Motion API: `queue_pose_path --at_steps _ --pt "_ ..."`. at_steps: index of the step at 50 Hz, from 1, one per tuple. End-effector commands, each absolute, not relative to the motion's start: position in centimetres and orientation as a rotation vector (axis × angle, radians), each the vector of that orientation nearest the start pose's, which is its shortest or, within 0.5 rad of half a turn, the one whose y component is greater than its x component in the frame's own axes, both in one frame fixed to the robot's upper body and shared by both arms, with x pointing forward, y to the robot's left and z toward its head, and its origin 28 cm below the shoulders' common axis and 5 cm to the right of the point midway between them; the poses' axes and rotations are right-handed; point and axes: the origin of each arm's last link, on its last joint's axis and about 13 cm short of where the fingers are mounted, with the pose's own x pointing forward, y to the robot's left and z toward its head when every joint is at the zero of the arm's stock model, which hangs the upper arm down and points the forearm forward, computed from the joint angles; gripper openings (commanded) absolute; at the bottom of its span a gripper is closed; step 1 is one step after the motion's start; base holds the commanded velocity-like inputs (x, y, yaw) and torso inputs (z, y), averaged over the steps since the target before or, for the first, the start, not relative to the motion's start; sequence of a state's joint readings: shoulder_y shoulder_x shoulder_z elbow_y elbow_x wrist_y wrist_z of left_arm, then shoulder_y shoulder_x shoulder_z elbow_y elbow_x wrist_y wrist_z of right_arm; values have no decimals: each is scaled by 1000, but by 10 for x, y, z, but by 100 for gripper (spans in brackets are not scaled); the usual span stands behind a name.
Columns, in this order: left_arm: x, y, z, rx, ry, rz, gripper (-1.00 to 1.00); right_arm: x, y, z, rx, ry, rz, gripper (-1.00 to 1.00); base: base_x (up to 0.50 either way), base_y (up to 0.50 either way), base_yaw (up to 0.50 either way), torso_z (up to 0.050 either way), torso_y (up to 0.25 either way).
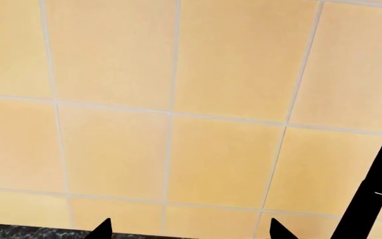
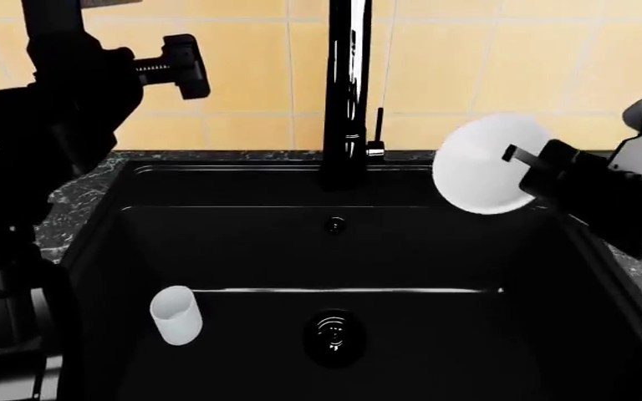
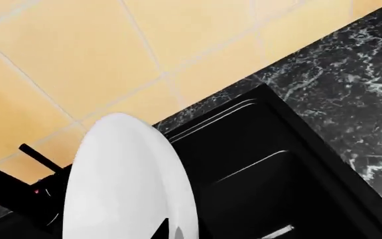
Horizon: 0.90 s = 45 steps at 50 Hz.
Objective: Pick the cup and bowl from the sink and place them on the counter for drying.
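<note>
**Bowl held above the sink's right rear corner, cup standing in the basin**

The right gripper (image 2: 527, 167) pinches the rim of the white bowl (image 2: 486, 164) and holds it tilted on edge in the air, its smooth underside facing the head camera. The bowl hangs over the right rear corner of the black sink (image 2: 433, 251), just right of the tall glossy black faucet (image 2: 347, 92) and in front of the yellow tiled wall (image 2: 243, 83). In the right wrist view the bowl (image 3: 128, 184) fills the near foreground, with the marbled counter (image 3: 350, 74) running along the sink's right edge beyond it.

The small white cup (image 2: 175, 314) stands upright on the sink floor near the basin's left wall, well left of the round chrome drain (image 2: 333, 332).

The left gripper (image 2: 176, 67) is raised above the counter's left rear corner, clear of everything. Its fingertips (image 1: 103, 230) stand spread apart in the left wrist view, facing the wall tiles (image 1: 177, 99), with nothing between them.
</note>
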<state>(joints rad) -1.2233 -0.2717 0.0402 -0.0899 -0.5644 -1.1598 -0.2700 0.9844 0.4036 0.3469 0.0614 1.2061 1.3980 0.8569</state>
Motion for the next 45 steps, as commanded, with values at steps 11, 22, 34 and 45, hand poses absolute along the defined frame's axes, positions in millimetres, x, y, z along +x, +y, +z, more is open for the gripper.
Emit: queue_pose_path --at_steps 11,22,34,45 --pt "349 245 299 -130 47 -20 100 275 -214 274 467 90 -604 -100 0 0 0 0 0" --pt "347 244 296 -141 56 -21 100 273 -234 270 589 23 -802 -100 0 0 0 0 0" --pt "345 247 295 -148 59 -16 100 273 -252 261 728 -25 -924 -100 0 0 0 0 0" --pt "343 247 295 -147 53 -13 100 283 -278 259 755 -37 -1019 -100 0 0 0 0 0"
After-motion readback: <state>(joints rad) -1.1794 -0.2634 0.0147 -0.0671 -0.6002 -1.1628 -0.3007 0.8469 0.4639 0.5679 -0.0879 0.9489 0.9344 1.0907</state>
